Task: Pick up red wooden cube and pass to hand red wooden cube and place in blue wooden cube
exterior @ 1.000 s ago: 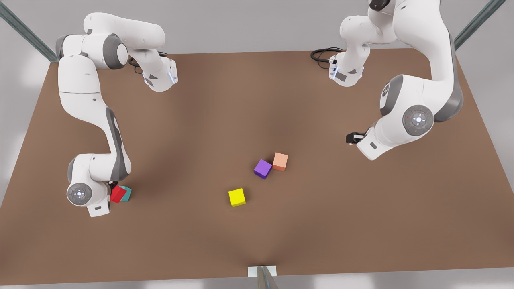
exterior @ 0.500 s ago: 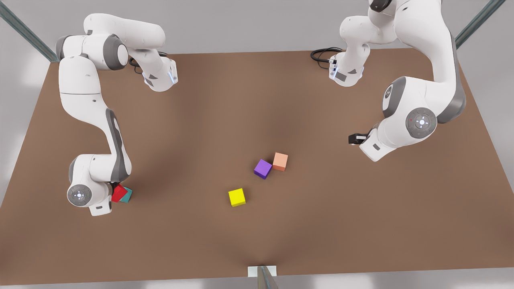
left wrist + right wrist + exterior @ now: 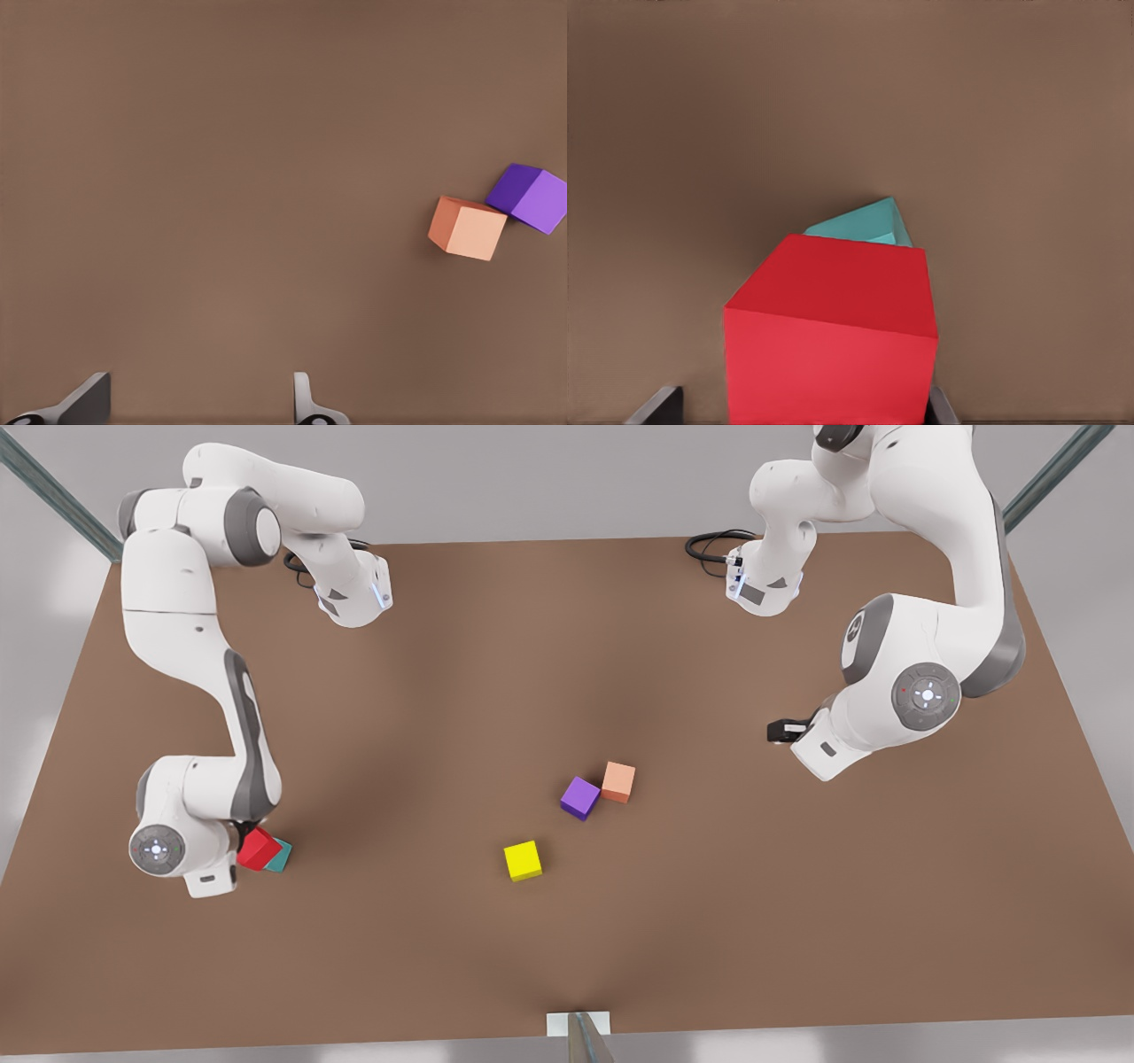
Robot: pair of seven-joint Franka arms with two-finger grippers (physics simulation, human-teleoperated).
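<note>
Right wrist view: right pincer (image 3: pixel 799 405) open around the smooth red wooden cube (image 3: pixel 833 332), blue wooden cube (image 3: pixel 864 224) just beyond; left pincer (image 3: pixel 199 403) wide over the matte counter (image 3: pixel 221 159).

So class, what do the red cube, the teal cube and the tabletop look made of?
Red wooden cube, between the right gripper's open fingers: flat matte red, no grain, so painted wood or plastic. Blue wooden cube behind it: the same matte finish in teal. Table: uniform dull brown, like fibreboard. Left gripper waits open.

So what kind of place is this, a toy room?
Probably a simulated robot test bench: two white arms over a bare brown table, small coloured cubes like the yellow cube, and metal frame struts at the corners.
</note>
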